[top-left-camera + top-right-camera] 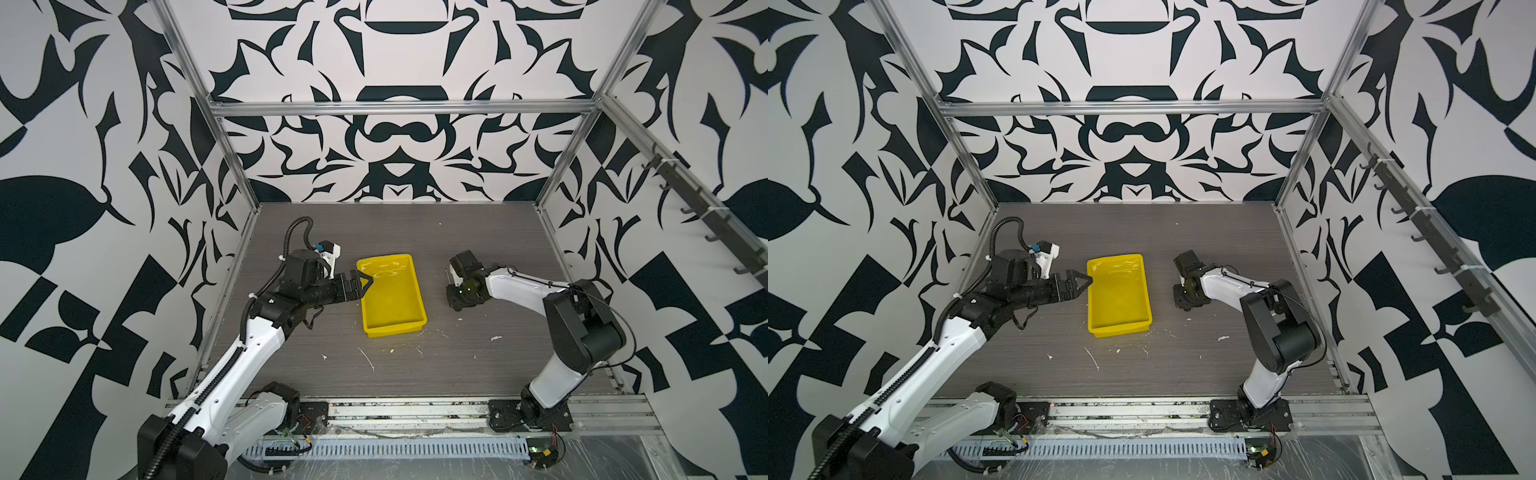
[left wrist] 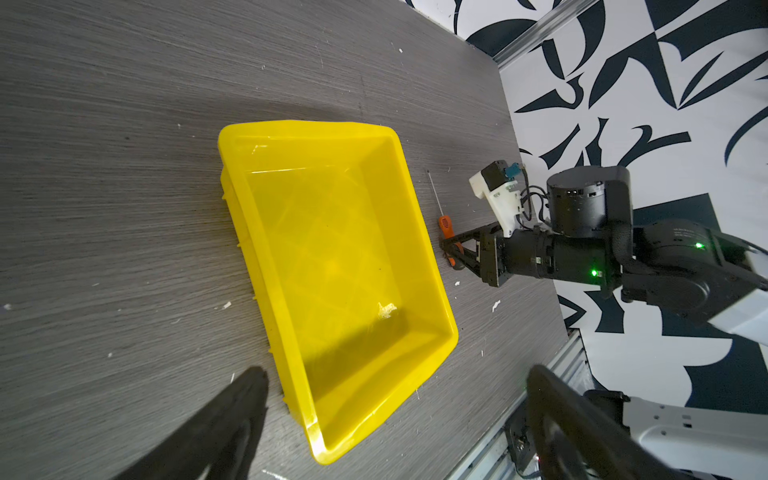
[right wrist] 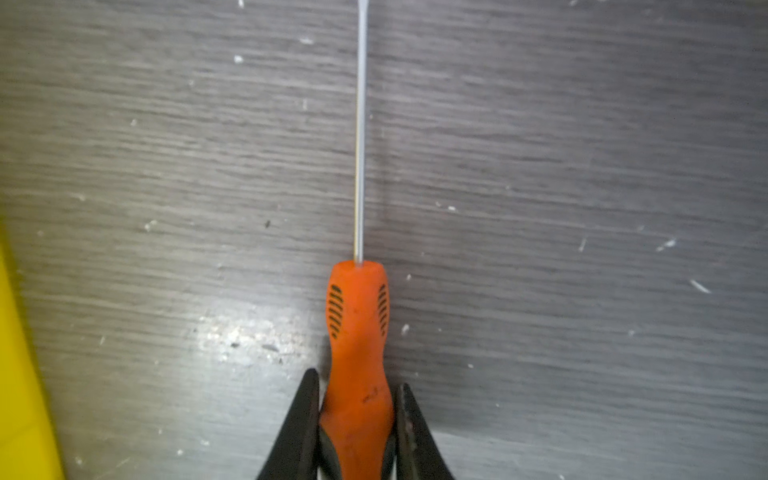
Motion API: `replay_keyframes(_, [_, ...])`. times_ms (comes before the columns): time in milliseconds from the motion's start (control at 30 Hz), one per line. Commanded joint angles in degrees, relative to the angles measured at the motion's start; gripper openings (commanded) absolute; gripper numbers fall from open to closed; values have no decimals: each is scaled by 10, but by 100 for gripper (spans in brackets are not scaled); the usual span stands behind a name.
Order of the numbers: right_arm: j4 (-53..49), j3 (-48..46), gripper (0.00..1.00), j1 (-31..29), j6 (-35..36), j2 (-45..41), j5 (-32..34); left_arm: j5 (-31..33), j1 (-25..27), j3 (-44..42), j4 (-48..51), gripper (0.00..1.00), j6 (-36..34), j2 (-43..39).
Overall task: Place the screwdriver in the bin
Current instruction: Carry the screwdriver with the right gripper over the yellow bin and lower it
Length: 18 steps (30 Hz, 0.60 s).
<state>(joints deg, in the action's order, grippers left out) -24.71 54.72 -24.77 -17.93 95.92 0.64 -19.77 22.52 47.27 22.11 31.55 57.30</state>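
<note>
The yellow bin (image 1: pixel 392 330) (image 1: pixel 1119 328) sits mid-table, and no tool lies in it. To its right, the screwdriver (image 3: pixel 357 324) lies flat on the table, its thin shaft pointing toward the back wall. My right gripper (image 3: pixel 357 380) is shut on the orange handle, seen from the side in the left wrist view (image 2: pixel 451 251). In both top views the right gripper (image 1: pixel 457 291) (image 1: pixel 1183 297) points down and hides the handle. My left gripper (image 1: pixel 365 282) (image 1: pixel 1084 282) is open at the bin's left rim. In the left wrist view a corner of the bin (image 2: pixel 332 249) lies between the left gripper's fingers (image 2: pixel 397 374).
White scraps dot the grey table, and no scrap lies inside the bin. Aluminium frame posts and patterned walls enclose the table on three sides. A metal rail (image 1: pixel 395 409) runs along the front edge by the arm bases.
</note>
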Motion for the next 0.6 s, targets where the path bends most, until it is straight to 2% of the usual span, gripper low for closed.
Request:
replay_keyframes(0, [-20,7,0,-5,9,-57,14,9,2,2,6,99,-2,-9])
replay_keyframes(233, [-109,76,0,-28,6,-140,48,9,2,9,10,99,-9,-17])
replay_keyframes(400, [-191,167,0,-71,-27,-149,73,31,2,7,22,99,-24,-40])
replay_keyframes(567, [-231,254,0,-128,-73,-124,64,31,2,4,33,99,-29,-54])
